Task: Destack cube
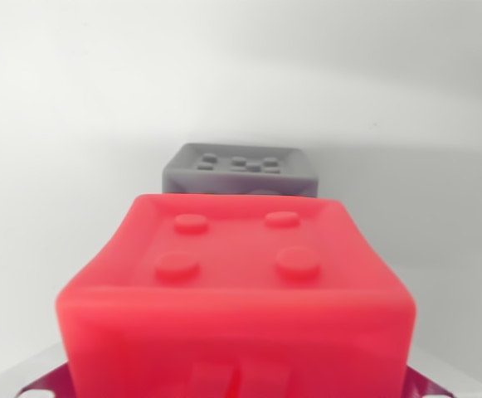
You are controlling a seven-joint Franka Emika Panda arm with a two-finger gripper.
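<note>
Wrist camera looks low and nearly level across the white bench. Red cube fills the near foreground, four studs up, held between the jaws. Jaws partly visible at the bottom edge; closed on the red cube. Grey cube sits beyond it, partly hidden.

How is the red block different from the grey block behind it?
The glossy red plastic cube fills the near part of the wrist view, while the matte grey plastic cube sits behind it, partly hidden, and looks smaller. The red cube's top shows four round studs; the grey cube's top has several small squarish bumps. Both are blocky, with rimmed, bumpy tops, but only the grey one sits on the white surface; the red one is held in the gripper.
</note>
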